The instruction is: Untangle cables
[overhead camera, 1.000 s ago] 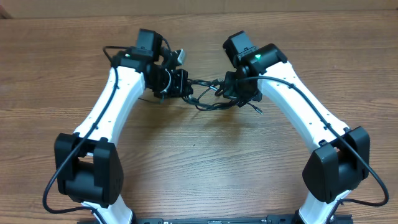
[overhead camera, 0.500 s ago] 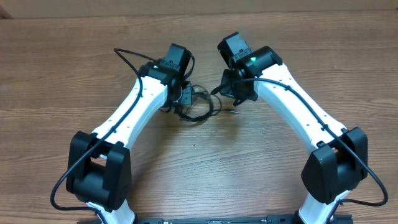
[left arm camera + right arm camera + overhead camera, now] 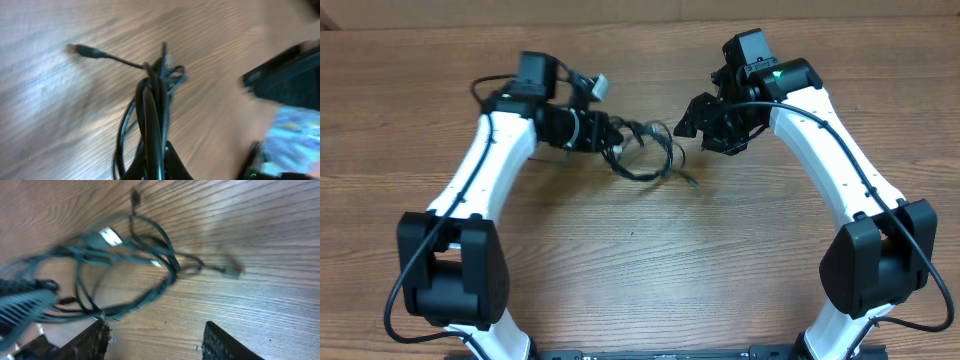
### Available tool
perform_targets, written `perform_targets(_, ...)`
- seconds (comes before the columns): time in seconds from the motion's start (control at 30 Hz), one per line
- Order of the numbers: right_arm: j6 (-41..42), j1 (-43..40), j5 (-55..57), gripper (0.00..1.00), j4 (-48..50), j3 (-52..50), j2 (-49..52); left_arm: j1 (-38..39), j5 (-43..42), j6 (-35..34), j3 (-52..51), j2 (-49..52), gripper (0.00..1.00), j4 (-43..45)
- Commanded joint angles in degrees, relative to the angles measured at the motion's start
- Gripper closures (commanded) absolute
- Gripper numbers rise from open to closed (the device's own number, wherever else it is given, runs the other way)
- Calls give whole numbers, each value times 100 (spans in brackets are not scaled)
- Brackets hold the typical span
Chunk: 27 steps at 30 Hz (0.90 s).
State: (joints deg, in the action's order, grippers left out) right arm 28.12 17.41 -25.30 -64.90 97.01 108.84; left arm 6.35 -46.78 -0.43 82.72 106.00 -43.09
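- Up at the far middle of the brown wood-grain tabletop (image 3: 640, 260), the thin black rubbery cables (image 3: 642, 152) are in one loopy tangle between the two white arms, a lot closer to the left one
- the black two-finger left gripper (image 3: 608, 134) is clamped tight on the tangle. In the left wrist view the bunched strands run straight down into the pinched fingers at the bottom edge, with no gap showing between the jaws
- from that grip the loops fan out to the right. Can't tell how much of the bundle is actually lifted, outer loops included
- one small black plug end (image 3: 692, 182) shows by itself on a single thin strand, just past the right side of the tangle
- the black two-finger right gripper (image 3: 712, 125) has its jaws spread well apart with nothing in them. In the right wrist view there's only bare wood between the two dark fingertips
- the cables lie out ahead of those fingertips, near but not touching as far as I can see
- same view is pretty blurry, but a silver-tipped plug (image 3: 111, 236) shows in the upper part of the tangle
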Motion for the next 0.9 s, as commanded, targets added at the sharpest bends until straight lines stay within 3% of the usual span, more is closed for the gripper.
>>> perform_targets(0.0, -273, 20, -199, 40, -11, -28, 109, -367, -1491, -249, -15, -127, 96, 214)
perform_targets(0.33, -271, 37, -232, 41, 212, -28, 516, -595, -2050, -1355, -15, -127, 96, 315)
perform_targets(0.57, -269, 177, -179, 43, 721, -31, 649, -597, -2236, -1532, -15, -127, 96, 310)
perform_targets(0.87, -116, 284, 337, 55, 813, -114, 938, -601, -2487, -1578, -15, -127, 96, 313)
